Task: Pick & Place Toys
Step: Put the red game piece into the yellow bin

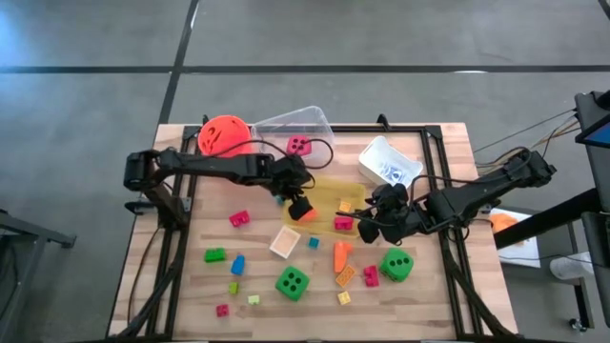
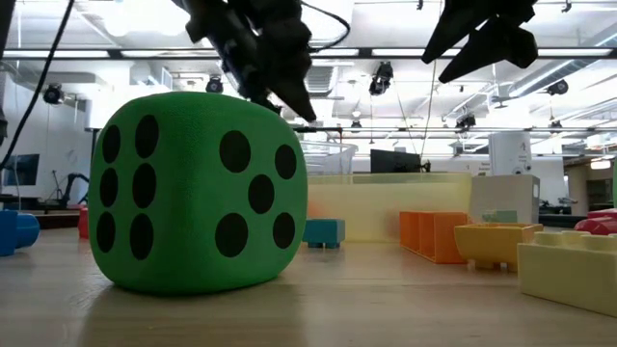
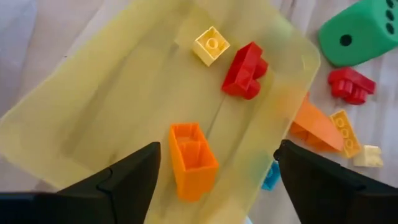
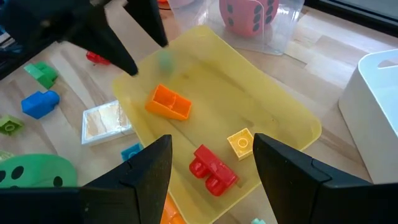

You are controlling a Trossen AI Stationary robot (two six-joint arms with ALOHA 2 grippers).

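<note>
Jaws of the left gripper (image 3: 214,171) spread above the yellow tray (image 3: 112,106), empty; an orange block (image 3: 191,160) lies in the tray beneath; red block (image 3: 244,70) and yellow block (image 3: 211,45) farther; right gripper (image 4: 211,165) also open over the tray.

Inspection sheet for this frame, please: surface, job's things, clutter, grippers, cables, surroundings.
Surface: wooden table.
Job's things: orange block, red block and yellow block in the yellow tray; two green dice and loose blocks on the table; pink die in the clear tray.
Clutter: orange bucket, white tray.
Grippers: left gripper open above the orange block; right gripper open, empty, over the tray.
Cables: black cable by the clear tray.
Surroundings: grey floor.
</note>
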